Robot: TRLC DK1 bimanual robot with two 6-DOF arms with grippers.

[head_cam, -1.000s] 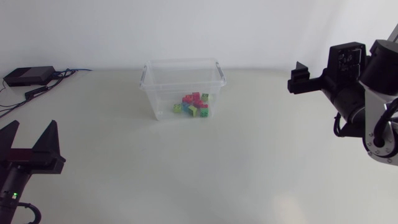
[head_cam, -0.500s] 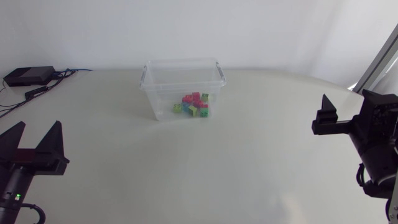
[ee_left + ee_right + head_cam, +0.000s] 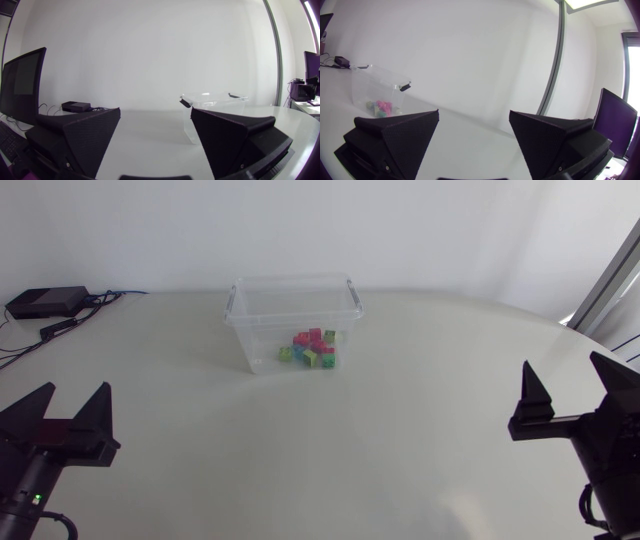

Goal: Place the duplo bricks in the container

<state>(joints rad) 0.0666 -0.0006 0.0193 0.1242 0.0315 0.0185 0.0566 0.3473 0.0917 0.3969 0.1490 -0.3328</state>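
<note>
A clear plastic container [image 3: 293, 315] with grey handles stands at the back middle of the table. Several duplo bricks [image 3: 312, 350] in pink, green, blue and yellow lie on its bottom. No brick shows on the table outside it. My left gripper [image 3: 75, 390] is held up at the front left, open and empty, far from the container. My right gripper [image 3: 562, 365] is at the front right, also open and empty. The left wrist view has the container [image 3: 215, 102] far ahead of its gripper [image 3: 156, 112]. In the right wrist view the container [image 3: 375, 82] and bricks [image 3: 382, 107] lie far ahead of the gripper [image 3: 474, 114], off to one side.
A black box [image 3: 45, 302] with cables lies at the back left corner, also seen as the black box [image 3: 76, 106] in the left wrist view. The pale table [image 3: 330, 450] stretches wide between both grippers and the container. Its rounded edge runs along the right.
My right arm has moved toward the front and come down slightly. The left gripper has shifted slightly right and toward the front. Both stayed open.
</note>
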